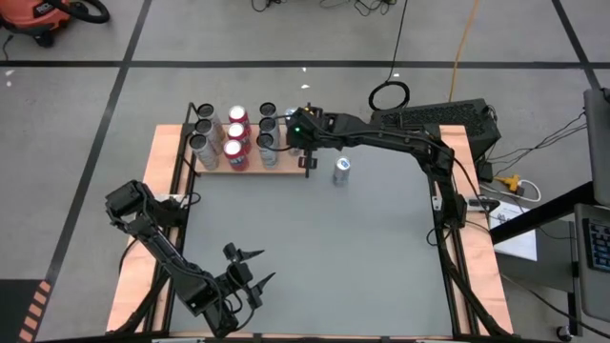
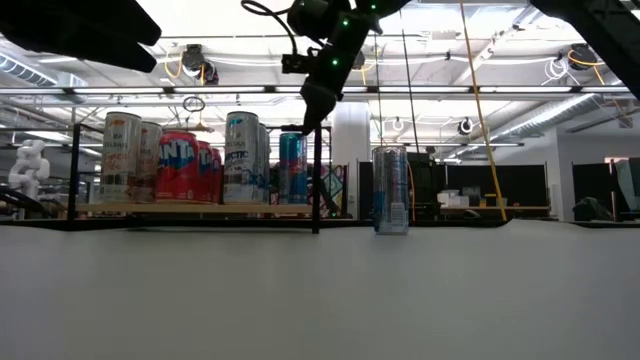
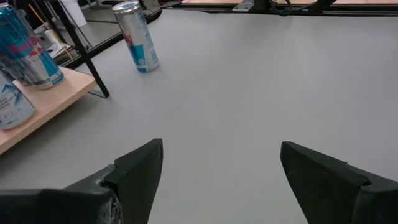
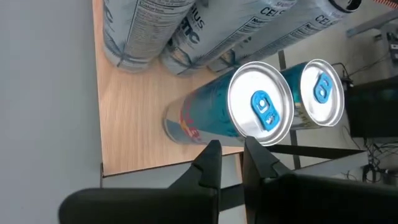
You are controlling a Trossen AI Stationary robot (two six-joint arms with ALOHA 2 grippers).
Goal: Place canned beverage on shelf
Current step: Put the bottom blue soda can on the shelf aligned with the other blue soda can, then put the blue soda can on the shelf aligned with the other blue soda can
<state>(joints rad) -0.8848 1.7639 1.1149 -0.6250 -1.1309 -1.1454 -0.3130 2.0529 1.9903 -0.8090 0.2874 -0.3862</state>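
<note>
A blue-and-silver canned beverage (image 1: 341, 170) (image 2: 390, 190) (image 3: 137, 37) stands upright on the grey tabletop, just right of the shelf (image 1: 291, 164) (image 4: 130, 143). Several cans stand on the shelf's board. My right gripper (image 1: 289, 121) (image 2: 303, 124) (image 4: 230, 148) is shut and slants down over the shelf's right end. It sits just above a blue can (image 4: 205, 115) standing there, beside a second blue can (image 4: 320, 90). My left gripper (image 1: 250, 269) (image 3: 221, 146) waits open near the table's near left, with nothing between its fingers. My right gripper's shut fingertips (image 4: 212, 152) sit right at the top rim (image 4: 249, 134) of the blue can on the shelf, coming from above at a slant. I cannot tell whether they touch it.
Red cans (image 1: 236, 138) and silver cans (image 1: 202, 133) fill the shelf's middle and left. A black corner post (image 2: 316, 180) stands between the shelf and the lone can. A black keyboard (image 1: 438, 119) lies at the far right. Bare tabletop (image 1: 315, 248) spreads across the middle.
</note>
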